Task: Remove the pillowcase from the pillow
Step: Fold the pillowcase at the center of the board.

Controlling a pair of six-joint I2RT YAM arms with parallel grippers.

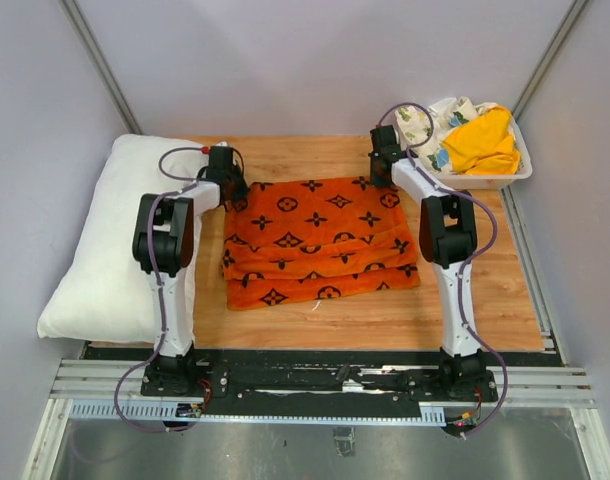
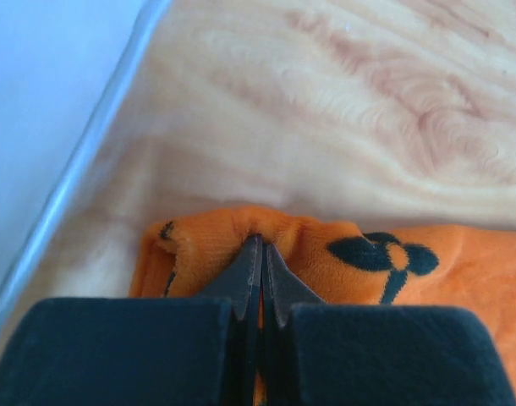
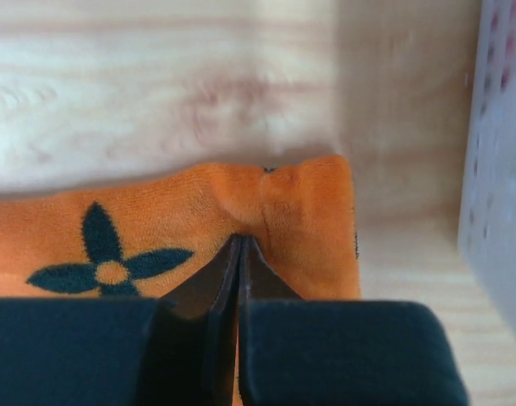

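Note:
The orange pillowcase [image 1: 320, 238] with black motifs lies folded in several layers in the middle of the wooden table, off the pillow. The plain white pillow [image 1: 110, 245] lies bare along the left side. My left gripper [image 1: 229, 190] is shut on the pillowcase's far left corner [image 2: 233, 241], the fabric bunched around the fingertips. My right gripper [image 1: 387, 172] is shut on the far right corner [image 3: 283, 203], the cloth puckered at its tips. Both corners rest low over the table.
A white basket [image 1: 521, 170] at the back right holds a yellow-orange cloth [image 1: 482, 142] and a white floral cloth [image 1: 422, 125]. Grey walls enclose the table on three sides. A metal rail runs along the near edge.

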